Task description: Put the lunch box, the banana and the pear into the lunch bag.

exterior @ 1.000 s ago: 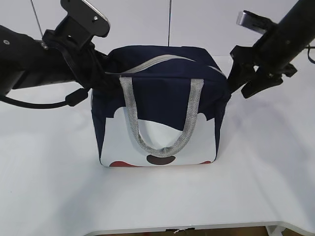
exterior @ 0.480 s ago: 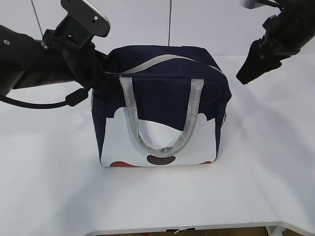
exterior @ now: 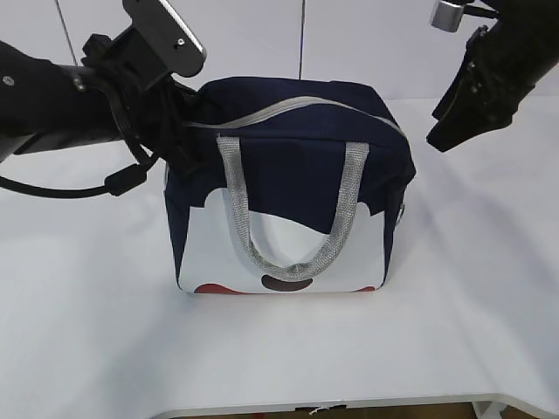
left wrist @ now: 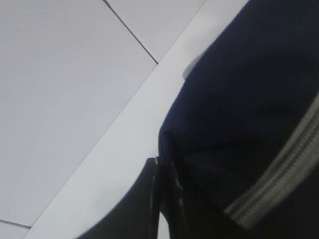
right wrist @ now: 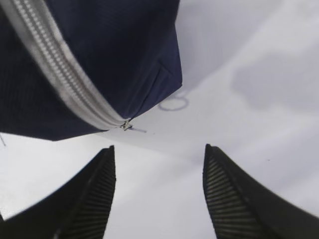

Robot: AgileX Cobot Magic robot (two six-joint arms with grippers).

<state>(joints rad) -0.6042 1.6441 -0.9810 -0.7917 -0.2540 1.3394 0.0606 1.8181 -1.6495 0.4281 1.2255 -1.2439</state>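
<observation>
Right claw (exterior: 454, 122) risen clear of lunch bag (exterior: 288, 157) (zip closed), left claw (left wrist: 164, 199) pinching its corner

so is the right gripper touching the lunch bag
Apart. The right wrist view shows the right gripper open, white table between its fingers and the lunch bag.

text: none legible | labels/brands/numbers: none | lunch bag (exterior: 288, 175) white lower panel: only red and dark shapes, no lettering | zip (right wrist: 60, 74): unmarked
</observation>
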